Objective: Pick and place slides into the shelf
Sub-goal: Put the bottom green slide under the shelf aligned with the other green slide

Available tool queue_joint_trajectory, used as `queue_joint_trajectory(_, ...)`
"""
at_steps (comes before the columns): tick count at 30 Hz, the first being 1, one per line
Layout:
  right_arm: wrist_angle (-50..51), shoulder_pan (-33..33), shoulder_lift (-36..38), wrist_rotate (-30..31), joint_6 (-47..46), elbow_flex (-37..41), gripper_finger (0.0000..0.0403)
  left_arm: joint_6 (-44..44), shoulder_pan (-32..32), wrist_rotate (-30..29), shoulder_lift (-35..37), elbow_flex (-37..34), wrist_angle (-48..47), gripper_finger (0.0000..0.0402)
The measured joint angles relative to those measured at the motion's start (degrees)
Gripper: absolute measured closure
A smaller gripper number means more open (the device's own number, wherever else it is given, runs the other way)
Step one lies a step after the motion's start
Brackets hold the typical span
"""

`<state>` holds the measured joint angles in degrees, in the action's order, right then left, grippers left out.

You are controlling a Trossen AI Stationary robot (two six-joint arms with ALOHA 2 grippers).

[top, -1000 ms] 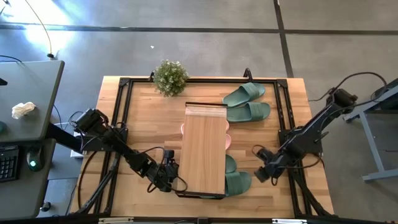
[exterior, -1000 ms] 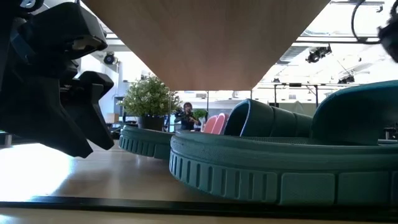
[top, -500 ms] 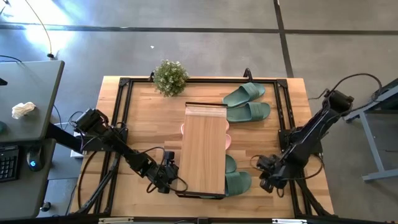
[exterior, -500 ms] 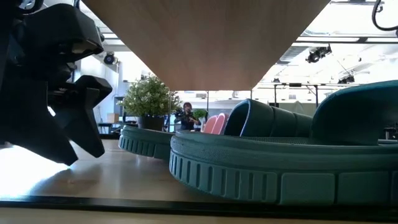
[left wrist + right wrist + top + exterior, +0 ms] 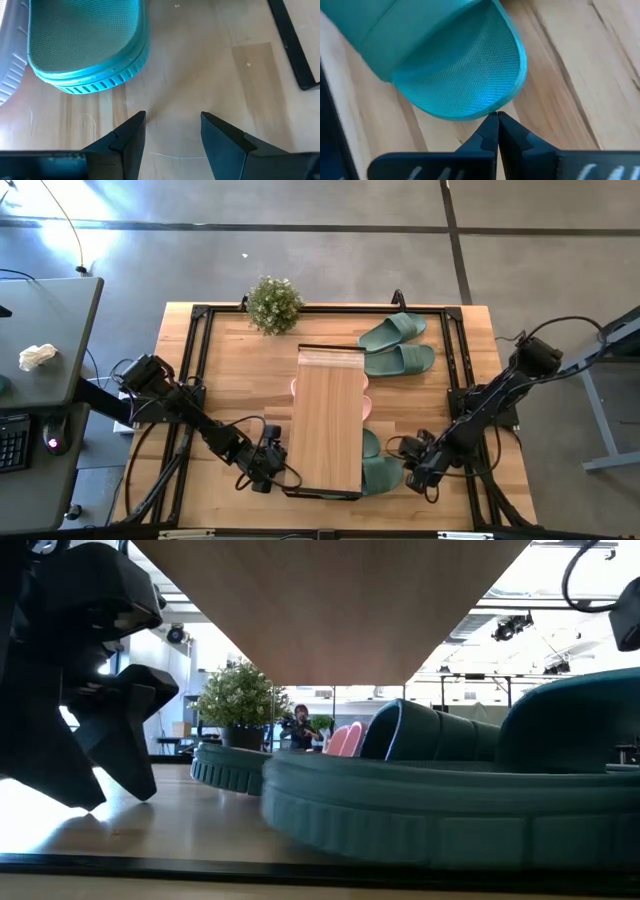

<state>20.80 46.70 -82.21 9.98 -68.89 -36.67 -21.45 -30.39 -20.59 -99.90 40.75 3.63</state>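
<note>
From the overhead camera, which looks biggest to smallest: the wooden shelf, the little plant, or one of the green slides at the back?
1. The shelf, clearly largest.
2. The back green slide.
3. The plant, though close to the slide.

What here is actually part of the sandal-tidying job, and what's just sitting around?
Part of the job:
- green slides at the far right
- green slides under the shelf's near end
- pink slides, peeking from under the shelf
- shelf
- left gripper, open
- right gripper, shut at a green slide's tip

Just lying about:
- potted plant
- crumpled cloth on the side desk
</note>
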Motion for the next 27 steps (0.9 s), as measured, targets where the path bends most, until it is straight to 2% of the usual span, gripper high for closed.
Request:
queue_joint_trajectory(16, -7.53, -3.77, -0.33, -1.42, 6.03, 0.00, 0.0403, 0.11, 0.00, 0.67, -0.07, -0.02, 3.97, 0.0227)
queue_joint_trajectory(27, -18.91, -5.67, -7.38, -2.00, 8.54, 0.00, 0.0403, -0.02, 0.00, 0.49, -0.07, -0.02, 3.97, 0.0227)
